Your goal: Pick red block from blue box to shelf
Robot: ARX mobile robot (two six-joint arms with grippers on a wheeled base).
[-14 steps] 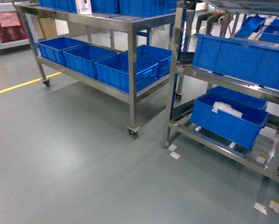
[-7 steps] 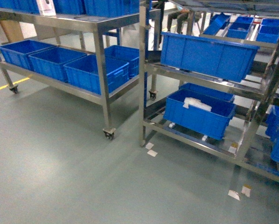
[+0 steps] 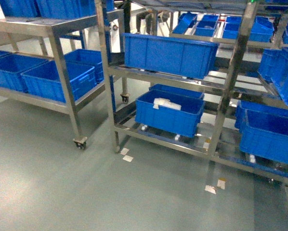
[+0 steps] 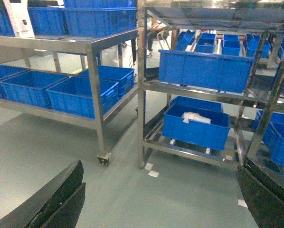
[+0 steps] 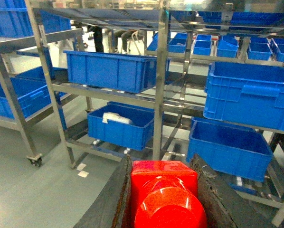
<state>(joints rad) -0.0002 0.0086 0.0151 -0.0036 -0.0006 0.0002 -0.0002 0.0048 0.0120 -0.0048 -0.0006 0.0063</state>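
Note:
The red block (image 5: 165,194) fills the bottom of the right wrist view, stud toward the camera, and my right gripper (image 5: 162,165) is shut on it, a dark finger along each side. The shelf, a shiny steel rack (image 3: 230,82) with several tiers, stands ahead across the grey floor; it also shows as the shelf (image 5: 161,85) and the shelf (image 4: 142,95) in both wrist views. My left gripper (image 4: 160,190) is open over bare floor, its fingers (image 4: 61,194) far apart with nothing between. The blue box is out of view. Neither gripper shows in the head view.
Dark blue crates (image 3: 168,53) sit on the rack's tiers; one low crate (image 3: 169,113) holds a white bag. A wheeled steel table (image 3: 57,29) with more crates stands at left. White markers (image 3: 127,155) lie on the floor by the rack's posts.
The head view has swung to the right: the wheeled table has slid off to the left and the steel rack has come to the middle of the view.

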